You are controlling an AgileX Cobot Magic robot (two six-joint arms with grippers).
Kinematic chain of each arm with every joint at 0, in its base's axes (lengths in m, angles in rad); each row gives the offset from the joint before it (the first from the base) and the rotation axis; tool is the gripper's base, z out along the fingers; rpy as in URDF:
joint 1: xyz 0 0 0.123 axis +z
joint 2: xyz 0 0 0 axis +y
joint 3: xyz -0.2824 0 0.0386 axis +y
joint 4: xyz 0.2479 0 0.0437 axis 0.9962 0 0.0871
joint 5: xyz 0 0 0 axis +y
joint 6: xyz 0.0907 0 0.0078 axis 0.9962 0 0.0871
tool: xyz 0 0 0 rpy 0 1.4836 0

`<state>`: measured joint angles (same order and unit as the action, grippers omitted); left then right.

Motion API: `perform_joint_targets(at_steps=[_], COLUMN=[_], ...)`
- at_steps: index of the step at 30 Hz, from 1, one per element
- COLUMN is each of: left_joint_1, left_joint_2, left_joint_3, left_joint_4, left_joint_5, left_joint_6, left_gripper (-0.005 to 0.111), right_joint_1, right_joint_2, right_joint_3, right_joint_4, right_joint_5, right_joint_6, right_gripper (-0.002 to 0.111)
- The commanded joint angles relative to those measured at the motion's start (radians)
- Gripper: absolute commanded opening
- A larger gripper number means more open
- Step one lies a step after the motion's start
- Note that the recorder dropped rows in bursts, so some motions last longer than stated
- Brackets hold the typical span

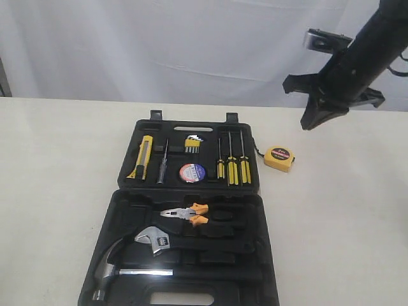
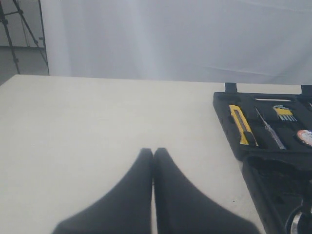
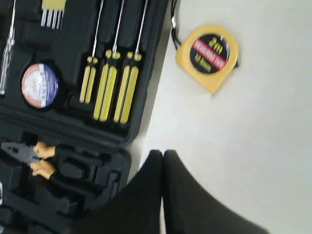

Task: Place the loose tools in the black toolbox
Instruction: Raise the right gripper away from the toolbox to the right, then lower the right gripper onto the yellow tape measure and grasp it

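Both arms' jaws closed and empty, tape measure [image 1: 278, 158] loose beside black toolbox [image 1: 254, 231], toolbox's near edge cut off

Right wrist view. On the yellow tape measure [image 3: 208, 56] you can read one marking, "2m", on its round black label, though the digit is not sharp. You cannot read the white lettering on the red band below it, nor the print on the purple-white label of the dark tape roll [image 3: 40, 85].
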<state>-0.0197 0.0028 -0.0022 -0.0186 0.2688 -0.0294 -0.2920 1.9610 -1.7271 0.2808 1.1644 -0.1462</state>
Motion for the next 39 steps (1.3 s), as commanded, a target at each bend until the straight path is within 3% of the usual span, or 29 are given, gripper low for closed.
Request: perform_joint_targets(at_steps=[1,8,11,14,18,20,39], left_joint_1=[-0.002,-0.002,-0.002,-0.002,-0.002,-0.002,-0.002], left_joint_2=[-0.003,-0.003,-0.003,-0.003,-0.003,-0.003,-0.003], left_joint_3=[0.002,0.002,0.002,0.002,0.002,0.002,0.002], left_joint_4=[-0.002,-0.002,-0.002,-0.002,-0.002,-0.002,-0.002], left_joint_5=[-0.001,-0.001,-0.001,-0.001,-0.001,-0.001,-0.001], left_joint_6=[-0.001,-0.001,-0.001,-0.001,-0.001,-0.001,-0.001], left_gripper=[0.000,0.000,0.000,0.000,0.000,0.000,0.000], right_joint_1=[-0.024,-0.017,-0.019,-0.019,-0.019,-0.019,-0.017], right_joint_2=[0.185,0.306,0.322,0.324,0.326,0.329,0.498], right_joint_3=[-0.249,-0.311,-0.311,-0.311,-0.311,-0.311,-0.311], right_joint_4=[0.004,-0.012,-0.012,-0.013,-0.013,-0.013,0.009], right_joint_5=[0.043,0.043,0.010,-0.003,-0.014,-0.025,-0.115], right_joint_6=[-0.107,-0.394,-0.422,-0.440,-0.497,-0.526,-0.879], right_gripper=[-0.001,-0.001,0.005,0.024,0.068,0.079,0.078])
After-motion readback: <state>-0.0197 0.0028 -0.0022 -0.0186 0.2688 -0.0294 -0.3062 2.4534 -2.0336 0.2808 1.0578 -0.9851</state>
